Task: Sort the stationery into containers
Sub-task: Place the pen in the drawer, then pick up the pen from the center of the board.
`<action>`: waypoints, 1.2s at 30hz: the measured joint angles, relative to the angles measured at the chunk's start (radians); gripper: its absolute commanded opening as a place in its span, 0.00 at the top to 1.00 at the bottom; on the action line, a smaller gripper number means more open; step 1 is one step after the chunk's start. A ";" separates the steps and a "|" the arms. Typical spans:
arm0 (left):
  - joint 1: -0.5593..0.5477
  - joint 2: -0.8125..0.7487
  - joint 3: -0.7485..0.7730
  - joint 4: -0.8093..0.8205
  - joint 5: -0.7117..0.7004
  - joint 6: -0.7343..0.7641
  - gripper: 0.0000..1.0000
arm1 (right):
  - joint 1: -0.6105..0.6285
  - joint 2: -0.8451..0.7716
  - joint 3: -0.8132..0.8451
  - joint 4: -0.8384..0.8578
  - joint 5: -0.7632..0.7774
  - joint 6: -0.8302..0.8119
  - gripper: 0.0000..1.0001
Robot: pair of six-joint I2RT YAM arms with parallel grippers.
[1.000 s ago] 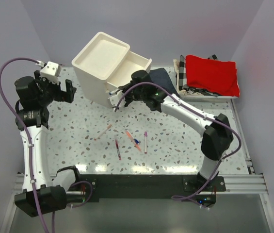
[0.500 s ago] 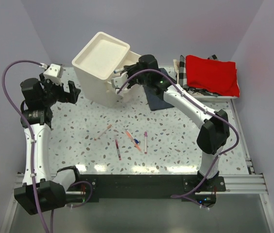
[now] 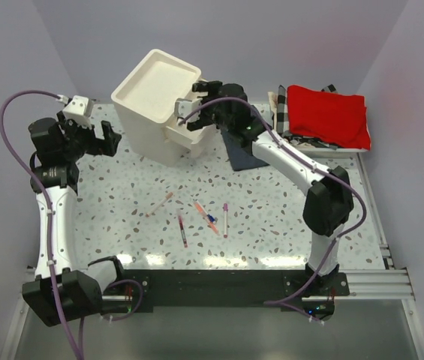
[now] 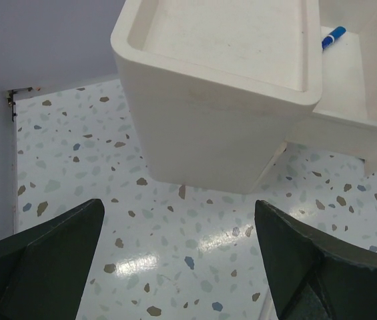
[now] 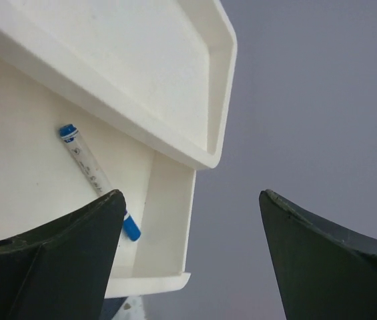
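The cream-white drawer unit (image 3: pixel 142 135) stands at the back of the table with its top drawer (image 5: pixel 169 220) pulled out. A blue-capped pen (image 5: pixel 93 175) lies loose on that drawer's floor, and it also shows in the left wrist view as the blue-capped pen (image 4: pixel 332 37). My right gripper (image 3: pixel 187 107) hovers over the drawer, open, nothing between its fingers (image 5: pixel 190 193). My left gripper (image 3: pixel 110 139) is open and empty left of the unit (image 4: pixel 221 100), above bare tabletop. Pink and red pens (image 3: pixel 182 229) (image 3: pixel 225 219) (image 3: pixel 159 203) lie mid-table.
A dark blue folded cloth (image 3: pixel 243 148) lies right of the unit, under my right arm. A checkered basket (image 3: pixel 279 112) holding red cloth (image 3: pixel 328 112) sits at the back right. Another pink pen with a small blue piece (image 3: pixel 205 215) lies among the pens.
My right gripper rose from the unit's lower front to the open top drawer with the blue-capped pen, then opened. The pen now lies in the drawer. The left arm barely shifted.
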 measured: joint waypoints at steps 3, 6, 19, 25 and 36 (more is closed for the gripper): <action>0.000 -0.003 -0.002 0.000 0.000 0.002 0.00 | 0.000 -0.094 -0.001 -0.037 -0.002 0.162 0.16; -0.002 -0.004 -0.006 -0.002 0.000 0.008 0.00 | -0.006 -0.241 -0.011 -0.198 -0.090 0.267 0.21; -0.009 -0.010 -0.024 0.018 -0.008 0.013 0.00 | 0.099 -0.272 -0.396 -0.955 -0.272 -0.149 0.41; -0.009 -0.023 -0.025 0.018 -0.014 0.013 0.00 | 0.185 -0.241 -0.486 -0.969 -0.187 -0.349 0.46; -0.009 -0.030 -0.034 0.008 -0.036 0.017 0.00 | 0.227 -0.098 -0.487 -0.878 -0.118 -0.467 0.60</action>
